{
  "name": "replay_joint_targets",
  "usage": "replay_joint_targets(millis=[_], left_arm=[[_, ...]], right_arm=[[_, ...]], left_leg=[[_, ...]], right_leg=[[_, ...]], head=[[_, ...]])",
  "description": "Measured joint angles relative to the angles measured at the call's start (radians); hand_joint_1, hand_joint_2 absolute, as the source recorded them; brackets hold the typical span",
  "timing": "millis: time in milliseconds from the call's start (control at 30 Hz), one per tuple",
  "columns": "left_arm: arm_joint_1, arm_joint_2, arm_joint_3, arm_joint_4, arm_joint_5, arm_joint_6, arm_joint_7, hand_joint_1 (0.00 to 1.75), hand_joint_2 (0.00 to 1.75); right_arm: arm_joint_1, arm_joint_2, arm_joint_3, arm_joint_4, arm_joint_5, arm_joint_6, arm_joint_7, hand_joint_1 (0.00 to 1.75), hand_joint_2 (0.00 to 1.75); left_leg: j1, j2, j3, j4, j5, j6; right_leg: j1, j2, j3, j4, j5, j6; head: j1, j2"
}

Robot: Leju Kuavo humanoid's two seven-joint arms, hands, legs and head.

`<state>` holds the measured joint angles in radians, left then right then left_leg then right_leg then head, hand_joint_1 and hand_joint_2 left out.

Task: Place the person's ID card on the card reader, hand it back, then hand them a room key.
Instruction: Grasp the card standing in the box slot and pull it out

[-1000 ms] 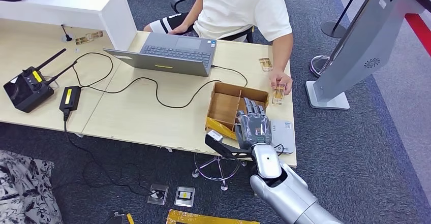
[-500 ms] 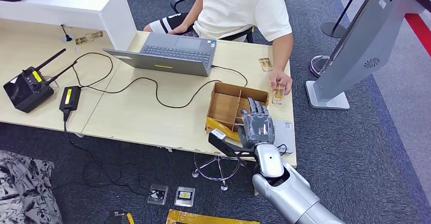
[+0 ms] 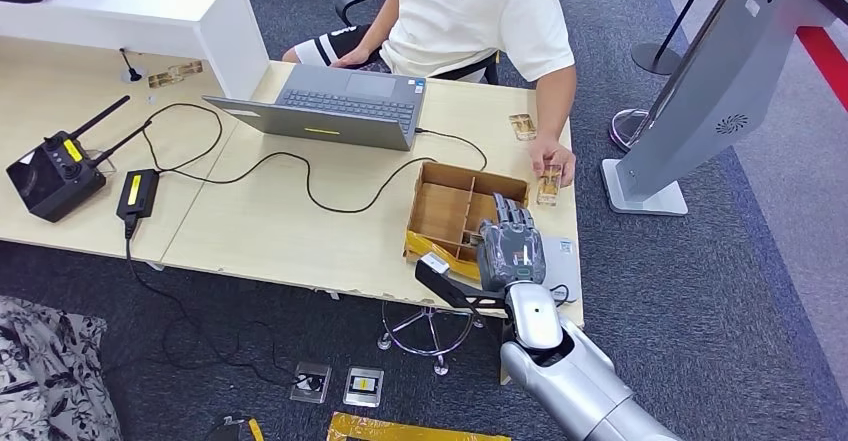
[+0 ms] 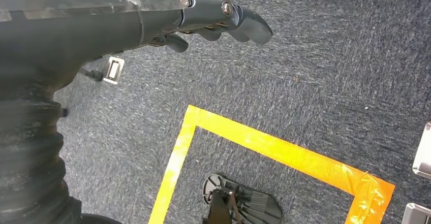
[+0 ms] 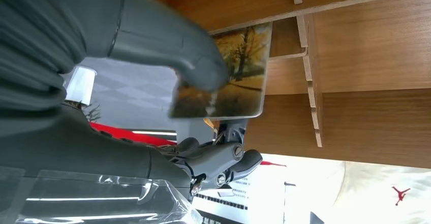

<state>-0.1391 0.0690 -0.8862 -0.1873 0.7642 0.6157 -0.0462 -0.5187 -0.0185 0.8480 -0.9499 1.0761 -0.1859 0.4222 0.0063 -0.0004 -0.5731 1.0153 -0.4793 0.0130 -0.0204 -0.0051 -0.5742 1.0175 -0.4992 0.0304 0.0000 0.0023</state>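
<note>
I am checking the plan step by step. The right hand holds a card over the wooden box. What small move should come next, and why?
Probably lift the card clear of the box and carry it toward the person's hand. The right hand pinches the card under its thumb, over the box's dividers, and the person's hand rests on the table just beyond the box. Which card it is I cannot tell.

Desk [image 3: 260, 231]: pale wood-grain laminate, matt. Box [image 3: 452, 207]: brown wood, smooth, thin slotted partitions. Card [image 5: 231, 71]: glossy, printed with an autumn scene, pinched under the right hand's [image 3: 508, 251] grey matt plastic thumb. Right arm [image 3: 560, 371]: silver, satin sheen. Left hand [image 4: 203, 18]: dark plastic, slight gloss. Carpet [image 4: 315, 76]: grey-blue, rough pile. Tape [image 4: 274, 150]: yellow, shiny, wrinkled. Laptop [image 3: 335, 106]: grey, matt. Shirt [image 3: 470, 11]: white cloth.
</note>
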Motion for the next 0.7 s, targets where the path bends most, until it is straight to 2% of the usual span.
replay_joint_targets(millis=[400, 700], left_arm=[[0.0, 0.0, 0.018, 0.0, -0.003, 0.0, 0.0, 0.0, 1.75], [0.001, -0.002, 0.028, 0.0, -0.008, 0.0, 0.0, 0.0, 1.75]], right_arm=[[0.0, -0.001, -0.006, 0.0, -0.002, 0.0, -0.004, 1.66, 1.75], [0.0, -0.001, -0.007, 0.0, -0.001, 0.0, -0.005, 1.67, 1.75]], left_leg=[[0.0, 0.0, 0.0, 0.0, 0.0, 0.0], [0.0, 0.0, 0.0, 0.0, 0.0, 0.0]], right_leg=[[0.0, 0.0, 0.0, 0.0, 0.0, 0.0], [0.0, 0.0, 0.0, 0.0, 0.0, 0.0]], head=[[0.0, 0.0], [0.0, 0.0]])
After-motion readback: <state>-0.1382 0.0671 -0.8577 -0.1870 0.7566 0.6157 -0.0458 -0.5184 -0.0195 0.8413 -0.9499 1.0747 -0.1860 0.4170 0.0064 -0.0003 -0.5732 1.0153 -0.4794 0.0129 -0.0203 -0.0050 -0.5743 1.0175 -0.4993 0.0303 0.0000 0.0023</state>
